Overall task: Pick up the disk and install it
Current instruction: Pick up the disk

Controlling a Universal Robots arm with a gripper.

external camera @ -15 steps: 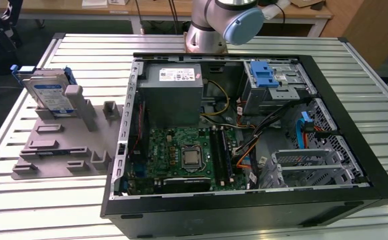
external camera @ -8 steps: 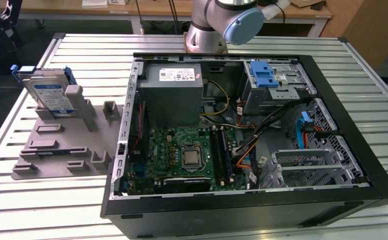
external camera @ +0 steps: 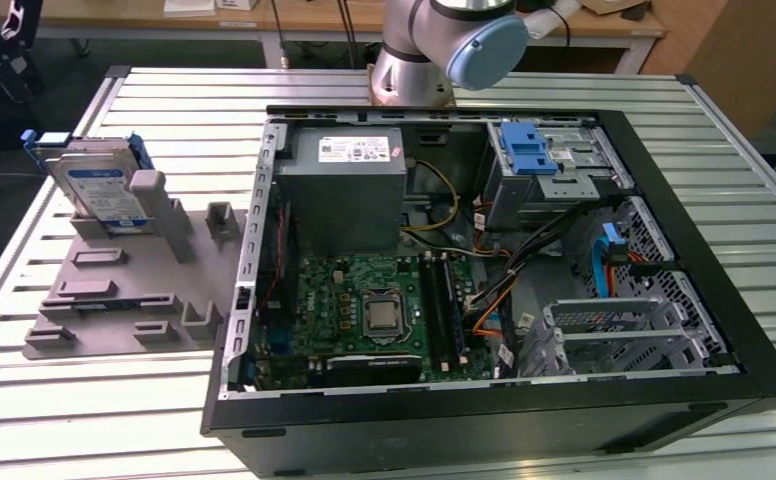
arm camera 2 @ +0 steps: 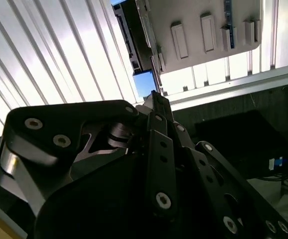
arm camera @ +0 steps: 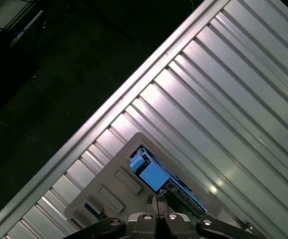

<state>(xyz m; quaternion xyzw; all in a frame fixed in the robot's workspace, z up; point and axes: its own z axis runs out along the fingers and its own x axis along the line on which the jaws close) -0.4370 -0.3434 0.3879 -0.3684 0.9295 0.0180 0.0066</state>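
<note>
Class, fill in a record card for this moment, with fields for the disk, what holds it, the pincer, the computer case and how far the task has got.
disk: stands on edge in the grey holder
holder: on the slatted metal table, to the exterior view's left of the case
pincer: shut, empty, above the disk
case: open, with the motherboard showing
task state: disk not yet picked up
</note>
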